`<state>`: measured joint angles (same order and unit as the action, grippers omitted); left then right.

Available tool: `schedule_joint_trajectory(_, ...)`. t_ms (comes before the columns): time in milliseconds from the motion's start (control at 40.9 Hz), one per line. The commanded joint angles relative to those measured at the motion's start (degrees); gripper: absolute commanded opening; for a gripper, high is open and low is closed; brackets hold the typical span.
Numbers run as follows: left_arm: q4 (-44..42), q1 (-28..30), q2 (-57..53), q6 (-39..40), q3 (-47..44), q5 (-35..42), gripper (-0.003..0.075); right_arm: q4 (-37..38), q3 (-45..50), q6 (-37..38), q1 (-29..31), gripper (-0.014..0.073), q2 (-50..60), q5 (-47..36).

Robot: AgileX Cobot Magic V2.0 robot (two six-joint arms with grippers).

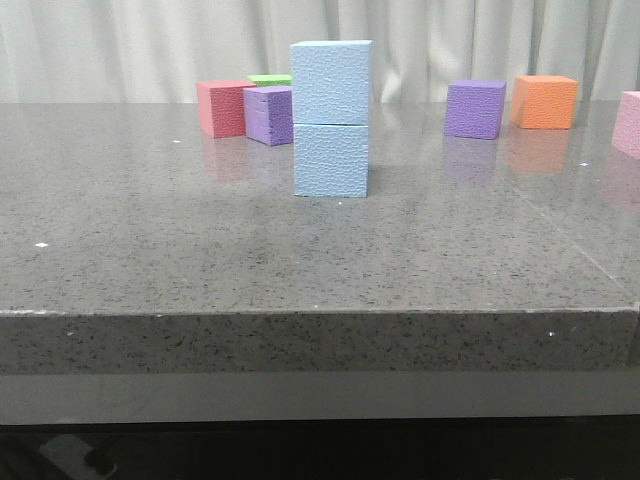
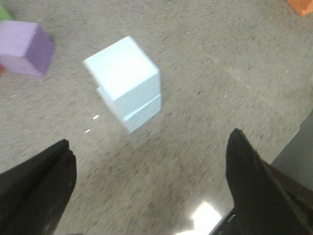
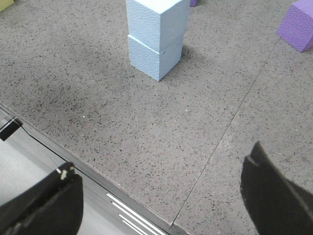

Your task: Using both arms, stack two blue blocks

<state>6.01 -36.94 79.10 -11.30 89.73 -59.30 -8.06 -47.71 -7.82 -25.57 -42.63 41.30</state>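
Two pale blue blocks stand stacked in the middle of the table: the upper blue block [image 1: 331, 82] rests on the lower blue block [image 1: 331, 160], slightly offset. The stack also shows in the left wrist view [image 2: 126, 78] and the right wrist view [image 3: 156, 34]. My left gripper [image 2: 149, 161] is open and empty, back from the stack above bare table. My right gripper [image 3: 161, 183] is open and empty, over the table's front edge, well short of the stack. Neither gripper shows in the front view.
A red cube [image 1: 224, 107], a purple cube [image 1: 269, 115] and a green cube [image 1: 270, 79] sit behind the stack on the left. Another purple cube [image 1: 474, 108], an orange cube [image 1: 544, 101] and a pink cube [image 1: 629, 123] stand at the back right. The table's front edge [image 3: 73, 156] lies under my right gripper.
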Motion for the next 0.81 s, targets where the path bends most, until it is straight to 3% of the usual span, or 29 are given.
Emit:
schedule_joint_trajectory(0,2.11,0.13,-10.46,-3.36,-7.53,6.79,0.0608,-0.43,-1.46,-0.27,0.45,0.0655,0.33,-3.63)
schedule_joint_trajectory(416,2.92,0.13,-47.20,-3.98,-39.61,15.20,0.0607,-0.72,-1.46,-0.27,0.45,0.0655,0.33,-3.38)
schedule_joint_trajectory(562,2.92,0.13,-55.42,-2.51,-44.44,16.31,0.0607,-0.72,-1.46,-0.27,0.45,0.0655,0.33,-3.21)
schedule_joint_trajectory(783,2.18,0.16,-54.79,-0.84,-45.58,19.62,0.0600,-0.72,-1.46,-0.27,0.45,0.0625,0.33,-2.79)
